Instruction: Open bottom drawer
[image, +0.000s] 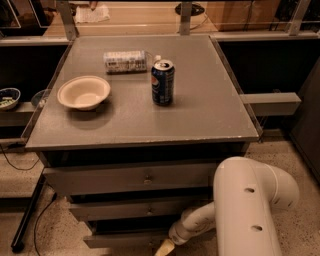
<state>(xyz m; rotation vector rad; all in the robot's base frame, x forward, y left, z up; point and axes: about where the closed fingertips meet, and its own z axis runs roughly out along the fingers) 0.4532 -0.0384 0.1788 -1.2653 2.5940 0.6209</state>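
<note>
A grey cabinet fills the camera view, with three drawer fronts stacked under its top. The bottom drawer (120, 241) is the slimmest front and lies at the lower edge of the frame; its knob is faintly visible. My gripper (165, 248) sits right at this drawer's front, near its middle, and is partly cut off by the frame edge. The white arm (247, 215) reaches in from the lower right. Above are the mid-sized drawer (120, 209) and the tall top drawer (125, 177), each with a small knob.
On the cabinet top (200, 115) stand a cream bowl (83, 92) and a blue soda can (162, 82), with a wrapped package (125, 61) lying behind. A black pole (27, 220) leans on the floor at left. Side shelves flank the cabinet.
</note>
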